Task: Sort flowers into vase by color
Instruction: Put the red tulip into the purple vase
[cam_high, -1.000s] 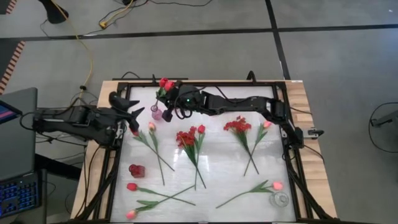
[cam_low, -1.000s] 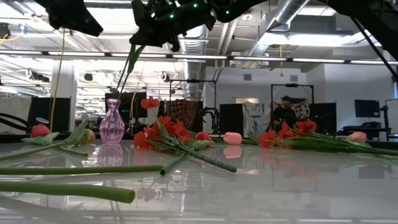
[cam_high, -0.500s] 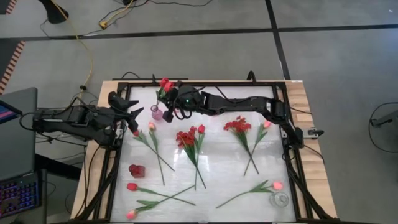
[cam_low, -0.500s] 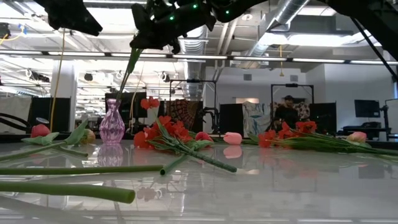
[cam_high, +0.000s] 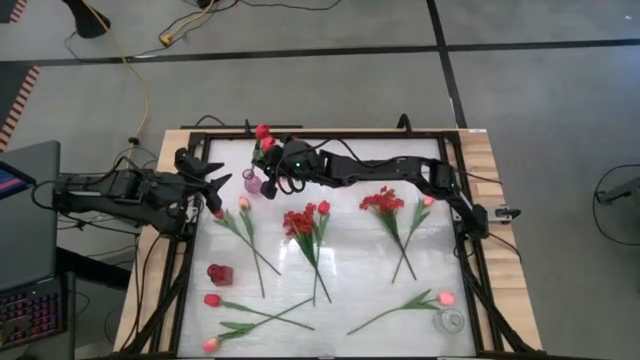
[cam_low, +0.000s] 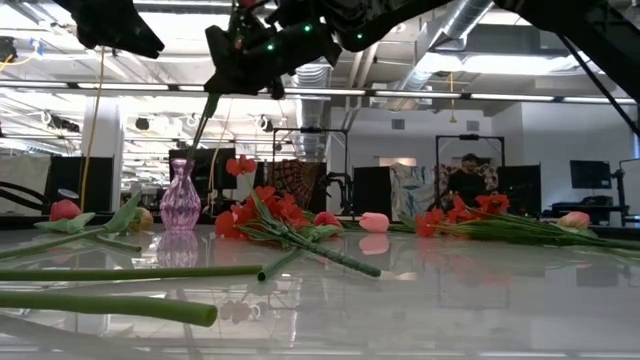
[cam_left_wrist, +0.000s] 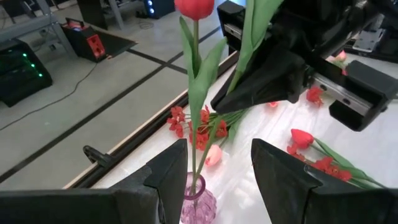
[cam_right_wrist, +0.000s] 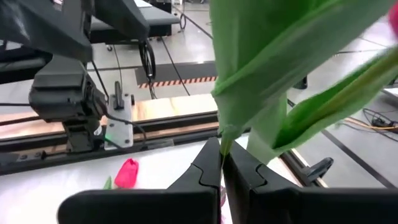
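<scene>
Directly above the pink vase (cam_high: 252, 181), the right gripper (cam_high: 273, 165) is clamped tight on a red tulip (cam_left_wrist: 194, 7), holding it upright so its stem drops into the vase's neck. Just beside the vase, the left gripper (cam_high: 222, 180) waits part open, holding nothing, apparently ready to steady it.

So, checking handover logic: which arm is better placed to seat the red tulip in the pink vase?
The right. The right gripper is shut on the red tulip, its stem tip at the pink vase mouth. The left gripper hovers open beside the vase, holding nothing.
</scene>
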